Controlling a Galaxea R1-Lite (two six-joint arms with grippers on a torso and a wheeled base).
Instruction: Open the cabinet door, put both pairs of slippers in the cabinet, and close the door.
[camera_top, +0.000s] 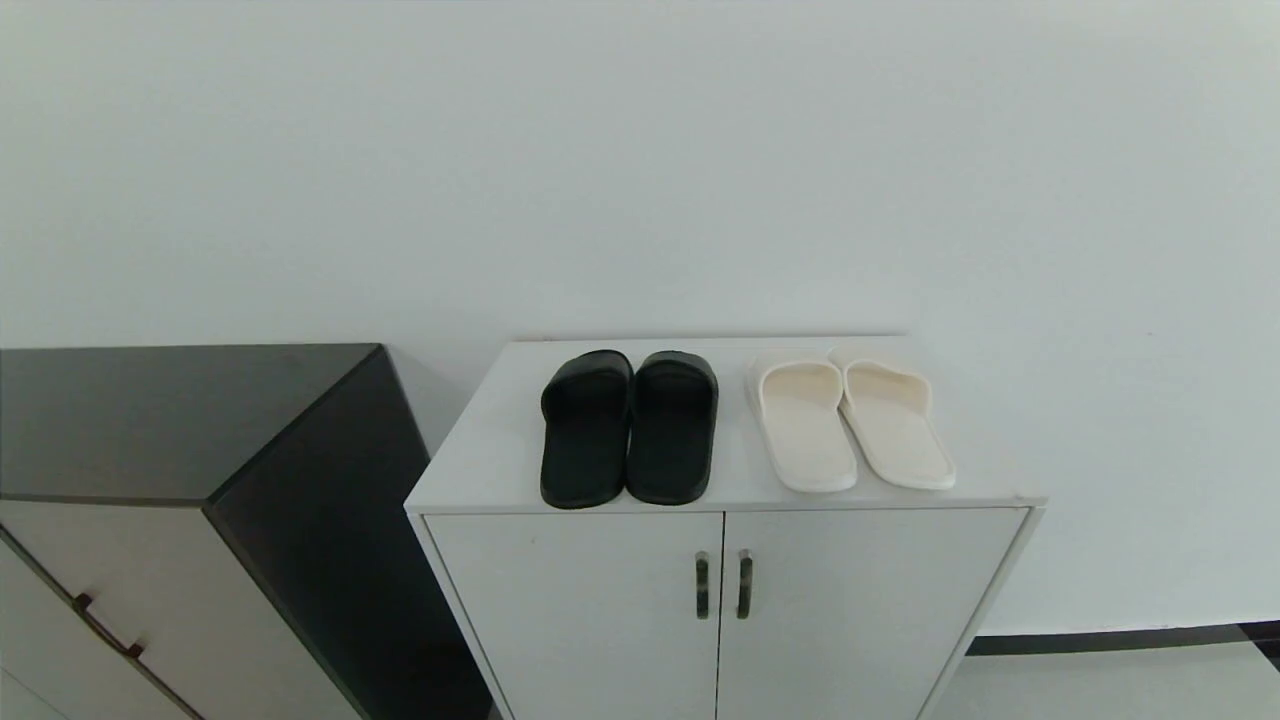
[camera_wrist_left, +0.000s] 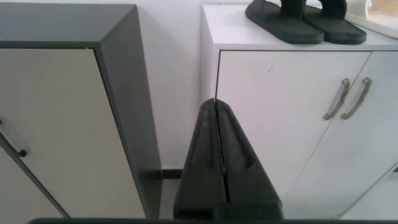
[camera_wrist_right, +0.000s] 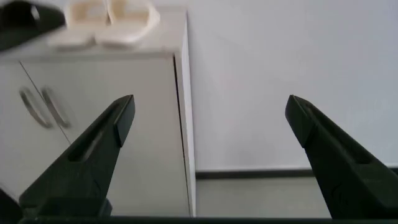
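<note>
Black slippers (camera_top: 630, 428), cream slippers (camera_top: 850, 422) atop shut cabinet (camera_top: 580, 620); dark cupboard (camera_top: 200, 425) beside

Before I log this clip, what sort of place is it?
Likely a home entryway, or a mock-up of one: a white cabinet with black slippers and cream slippers on top, and a dark-topped cabinet beside it.

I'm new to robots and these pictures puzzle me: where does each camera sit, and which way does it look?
Head view: on the robot's head, looking forward and down at the white cabinet, black slippers and cream slippers on top.
Left wrist view: on the left wrist, facing the cabinet front; shut left gripper juts in.
Right wrist view: on the right wrist, facing the cabinet's right edge; open right gripper frames it.
Shared: all show the door handles.
</note>
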